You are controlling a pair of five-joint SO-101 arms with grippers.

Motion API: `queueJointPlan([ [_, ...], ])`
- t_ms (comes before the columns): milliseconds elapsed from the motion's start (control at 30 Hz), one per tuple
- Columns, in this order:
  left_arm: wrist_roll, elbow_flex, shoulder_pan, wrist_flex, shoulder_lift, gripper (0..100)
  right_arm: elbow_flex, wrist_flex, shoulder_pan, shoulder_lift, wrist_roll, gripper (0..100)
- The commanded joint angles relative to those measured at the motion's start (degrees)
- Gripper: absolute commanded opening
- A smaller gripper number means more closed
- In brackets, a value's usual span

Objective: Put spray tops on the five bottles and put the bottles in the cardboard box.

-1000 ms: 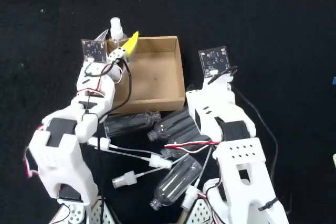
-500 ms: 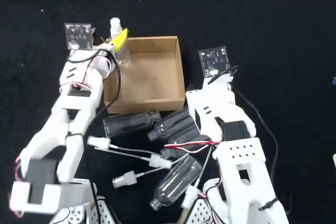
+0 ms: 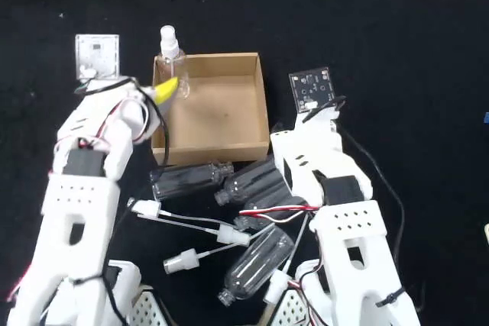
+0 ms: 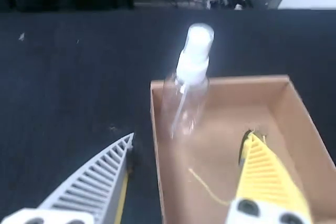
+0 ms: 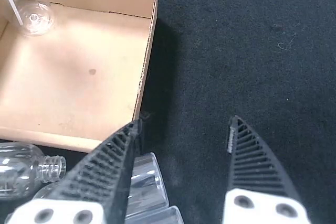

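A clear bottle (image 3: 170, 57) with a white spray top stands upright in the far left corner of the cardboard box (image 3: 221, 146). My left gripper (image 3: 162, 89) hangs open just short of that corner, apart from the bottle (image 4: 185, 95). In the left wrist view its grey and yellow fingers straddle the box wall (image 4: 157, 145), and the left gripper (image 4: 190, 139) holds nothing. My right gripper (image 5: 186, 123) is open over the black table beside the box's right wall (image 5: 148, 61). Several topless bottles (image 3: 191, 179) lie in front of the box.
Loose spray tops with tubes lie near the front, one (image 3: 153, 209) to the left and another (image 3: 233, 234) in the middle. A bottle (image 3: 258, 261) lies between the arm bases. The right arm (image 3: 325, 162) stands beside the box. Black cloth covers the table.
My left gripper has drawn back to the left and toward the front. The bottle stays upright in the box corner. The right arm has not moved.
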Motion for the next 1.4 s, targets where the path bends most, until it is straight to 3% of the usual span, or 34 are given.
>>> queueJointPlan([
  [0, -4.5, 0.0, -1.7, 16.1, -10.5, 30, 0.4, -2.1, 1.1, 0.4, -0.1, 24.3],
  [233, -29.9, -0.2, 2.5, 36.5, -17.2, 30, 2.0, -5.1, 1.1, 0.4, 0.1, 24.3],
  [367, -39.0, 0.0, 2.4, 43.5, -14.0, 30, 1.9, -4.9, 1.1, 0.4, 0.1, 24.3],
  [633, -44.2, 0.0, 2.9, 39.6, -4.6, 30, 2.0, -4.9, 1.1, 0.4, 0.1, 24.3],
  [1367, -44.3, 7.1, 4.4, 23.7, 5.1, 30, 2.0, -4.8, 1.1, 0.1, 0.2, 24.3],
])
